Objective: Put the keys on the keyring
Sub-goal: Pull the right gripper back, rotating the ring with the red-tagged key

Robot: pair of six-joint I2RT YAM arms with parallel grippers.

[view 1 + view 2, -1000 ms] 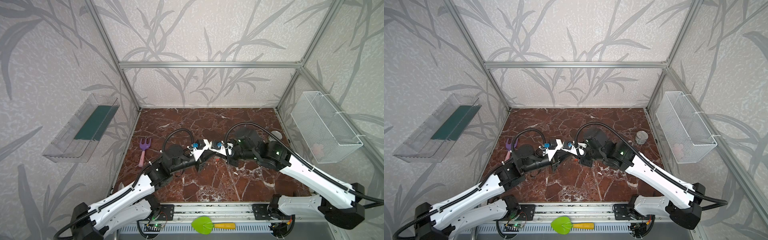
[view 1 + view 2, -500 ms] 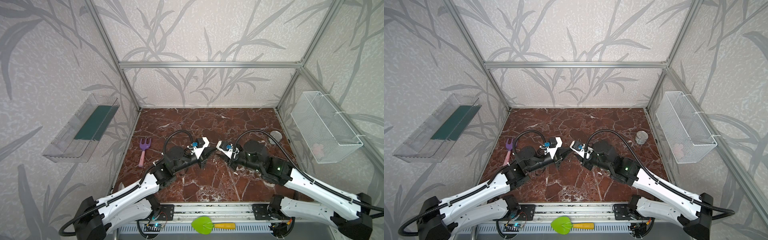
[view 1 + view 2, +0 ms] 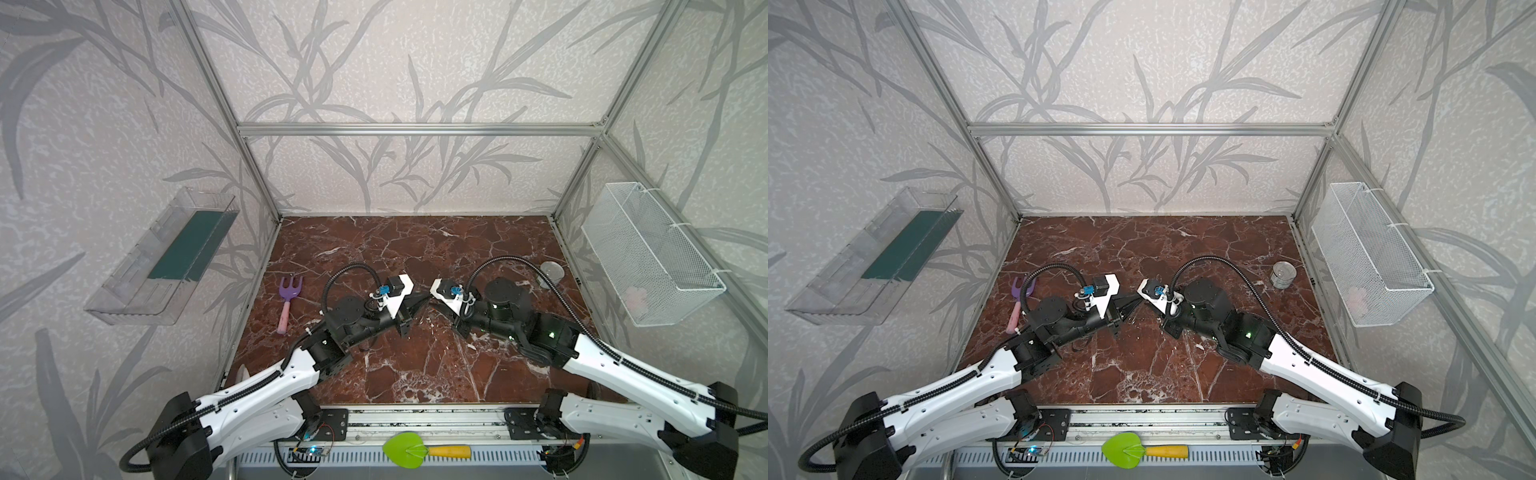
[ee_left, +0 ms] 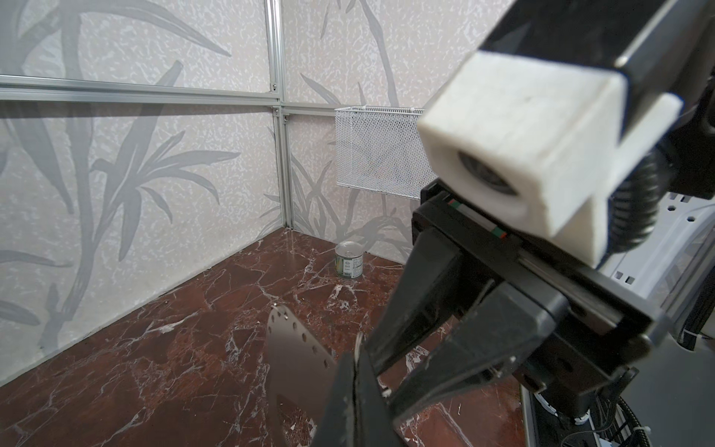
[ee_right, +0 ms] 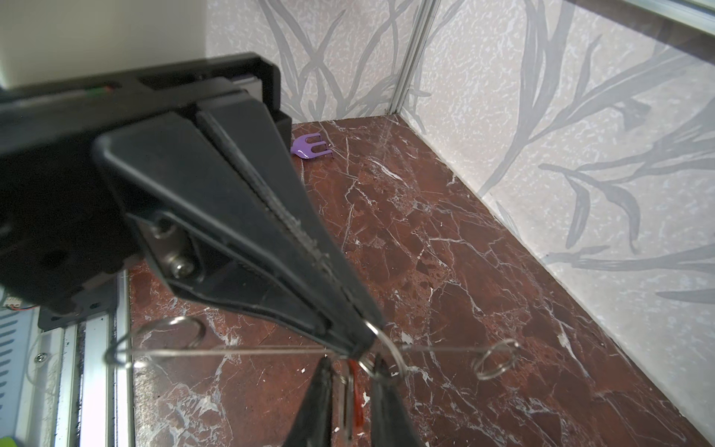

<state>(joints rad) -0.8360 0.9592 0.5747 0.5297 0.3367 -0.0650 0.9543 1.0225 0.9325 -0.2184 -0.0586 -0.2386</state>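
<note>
My left gripper is shut on the keyring, a flat pale-grey loop with a row of small holes, and holds it above the marble floor. In the right wrist view the left gripper pinches a wire ring, and the keyring shows edge-on as a thin line. The keys, a silver key with a red tag, hang just below that tip. My right gripper straddles them, its jaws narrowly apart with a gap on each side. In both top views the left gripper points at the right arm's camera housing.
A purple toy rake lies at the floor's left. A tin can stands at the back right. A white wire basket hangs on the right wall, a clear shelf on the left wall. A green shovel lies on the front rail.
The right gripper drew back a little to the right from where both grippers met, and its forearm swung lower toward the front. The left arm hardly moved.
</note>
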